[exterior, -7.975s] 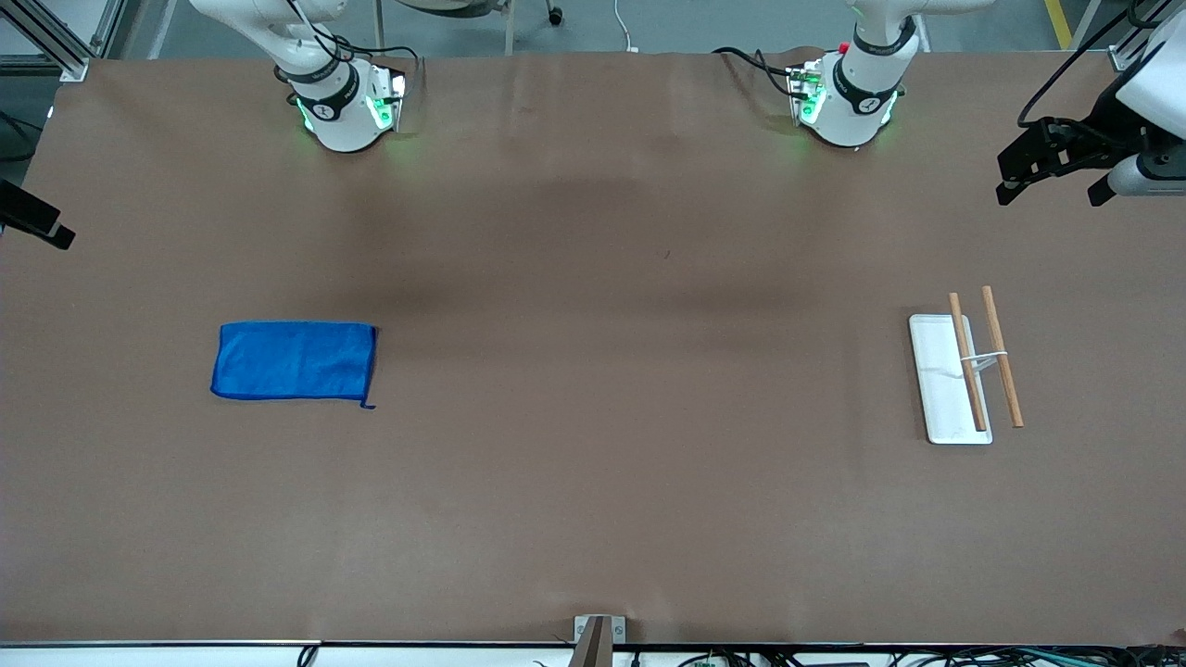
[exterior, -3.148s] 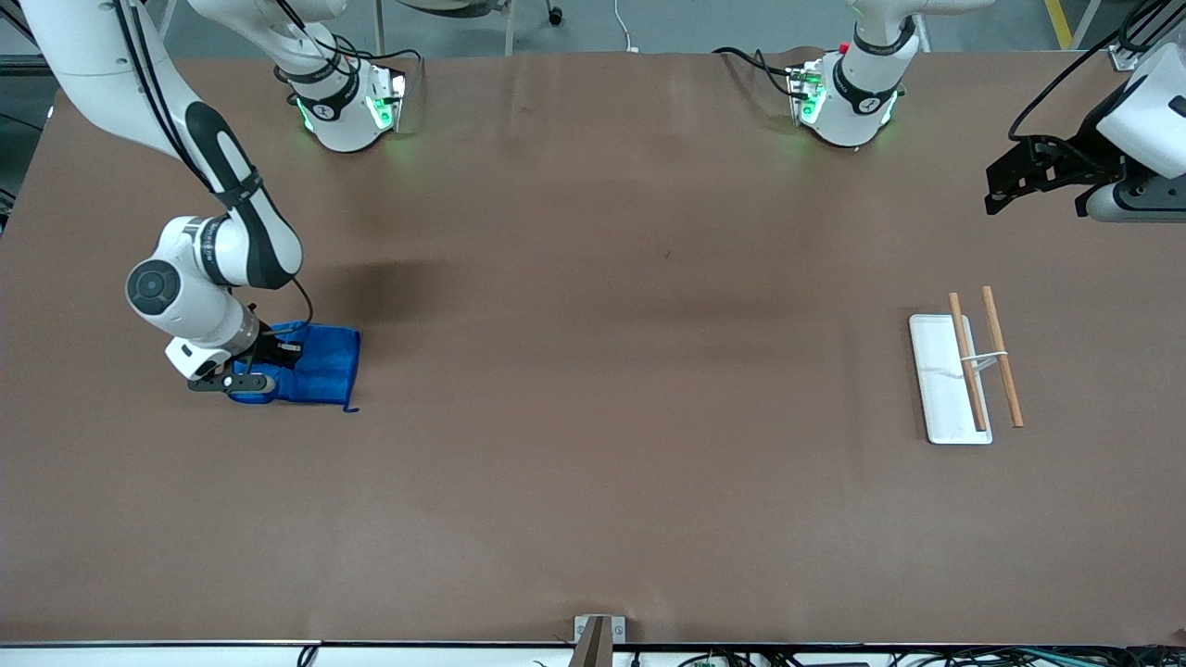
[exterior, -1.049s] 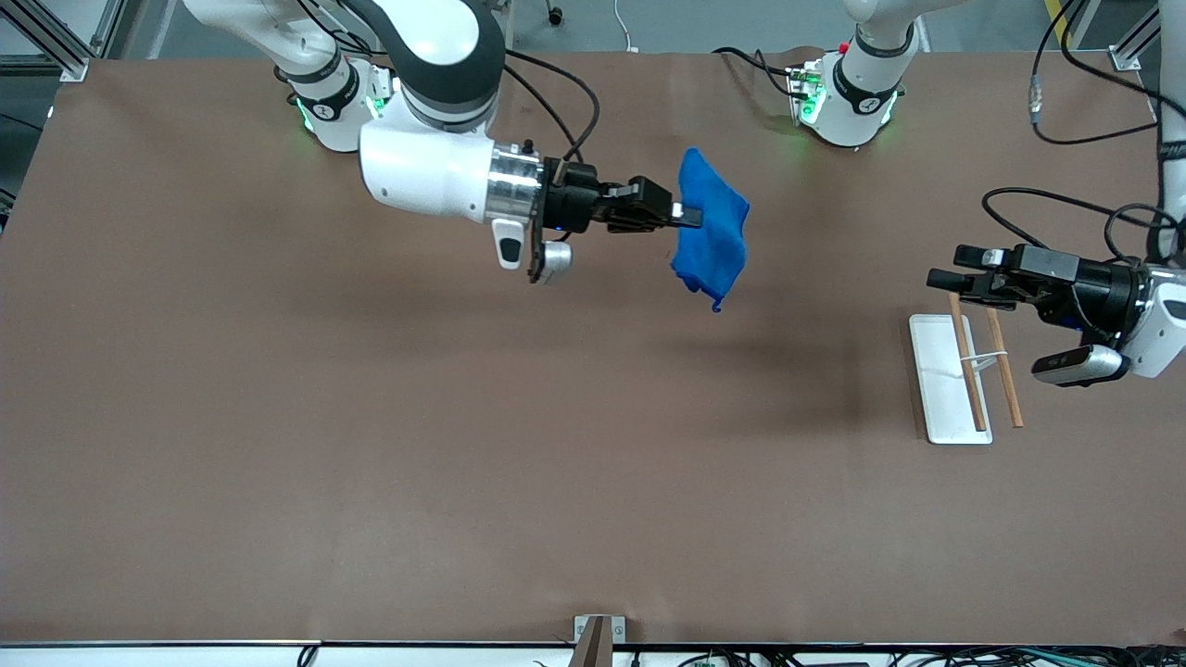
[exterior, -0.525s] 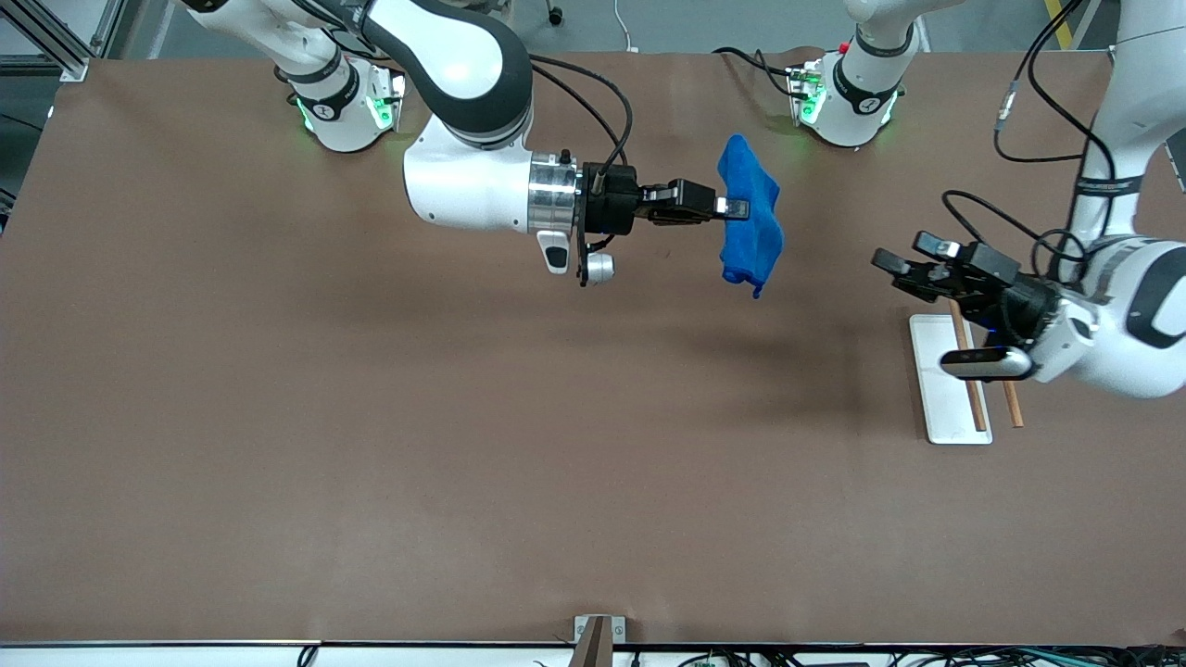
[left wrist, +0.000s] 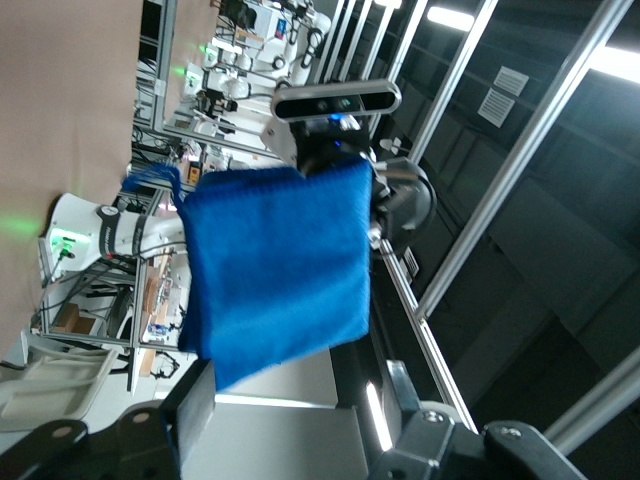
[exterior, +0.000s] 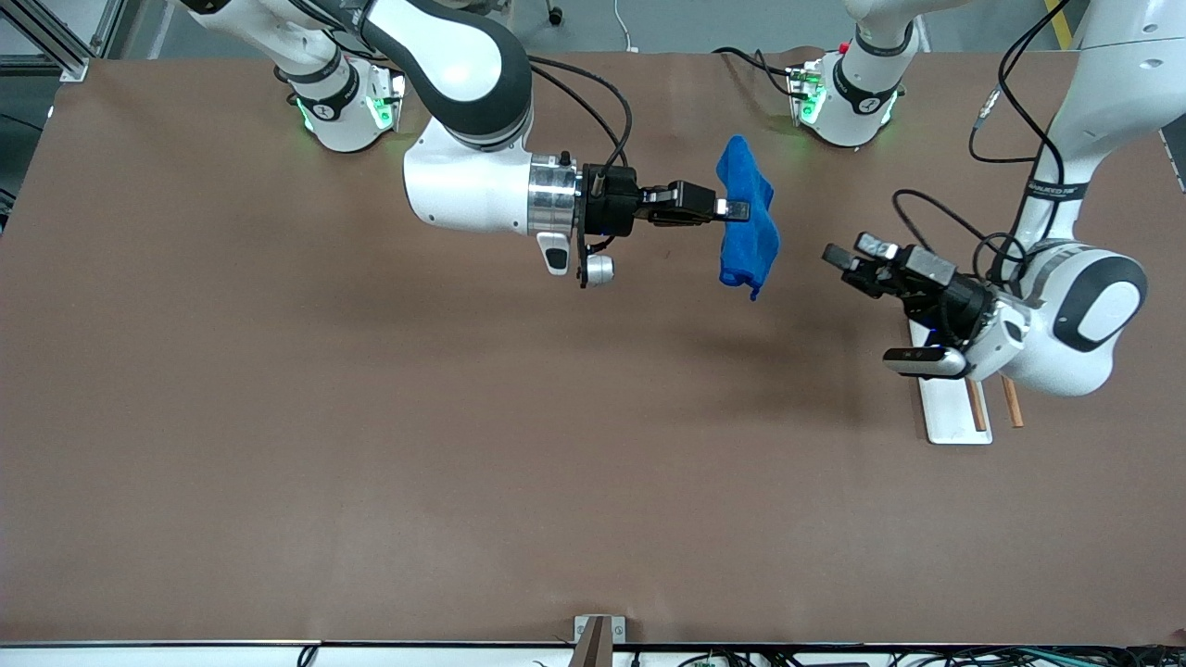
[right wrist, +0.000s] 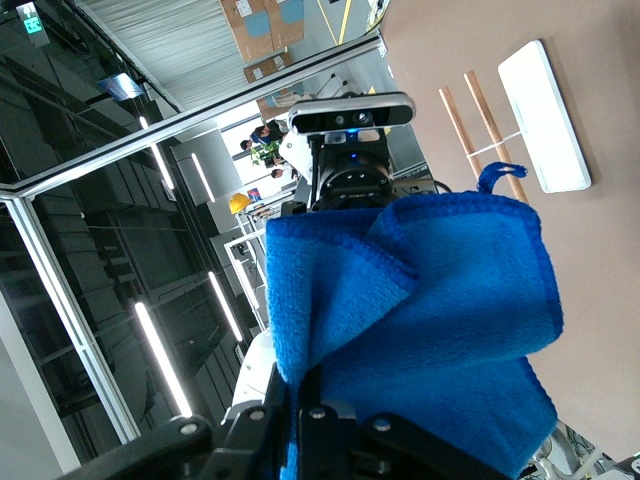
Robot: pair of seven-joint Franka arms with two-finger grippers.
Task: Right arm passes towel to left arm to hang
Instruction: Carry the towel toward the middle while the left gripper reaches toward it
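Note:
A bright blue towel hangs bunched in the air over the table's middle, nearer the arms' bases. My right gripper is shut on its upper edge; the right wrist view shows the towel pinched between the shut jaws of the right gripper. My left gripper is open in the air a short way from the towel, pointing at it, apart from it. From the left wrist the towel hangs flat just ahead of the left gripper, with nothing between the jaws.
The white rack base lies toward the left arm's end of the table, partly hidden under the left arm. Its wooden rods show only at their ends. In the right wrist view the rack lies past the towel.
The left arm has swung from over the rack toward the towel and its jaws have narrowed a little. The right arm carried the towel toward the left arm, then held still.

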